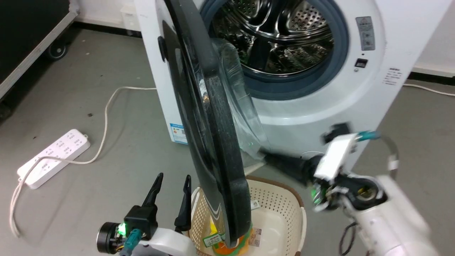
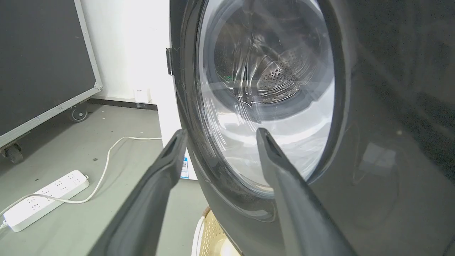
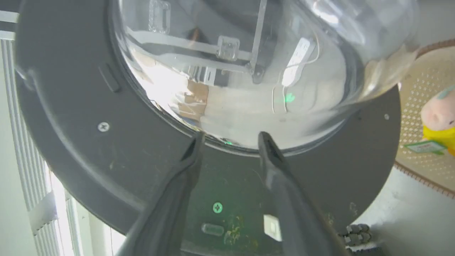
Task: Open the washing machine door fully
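In front of the machine, washing machine door [image 1: 213,124] stands swung out edge-on, roughly square to the front panel, over the basket [image 1: 284,199]. Right gripper [image 3: 230,137] on its inner face, fingers apart, tips at the glass bowl [image 3: 249,71] rim (contact unclear). Left gripper [image 1: 173,177] near-left of the door, fingers apart, empty.

The left hand [image 1: 173,179] rests low on the robot's left, its two long dark fingers [image 2: 284,185] pointing up the head view and parted, with nothing between them. The right arm's pale forearm [image 1: 391,220] slants up from the lower right corner and bends at the wrist [image 1: 334,160], so the right hand [image 1: 266,156] points leftward, blurred in the head view. Its fingers [image 3: 170,199] stand apart too, gripping nothing.
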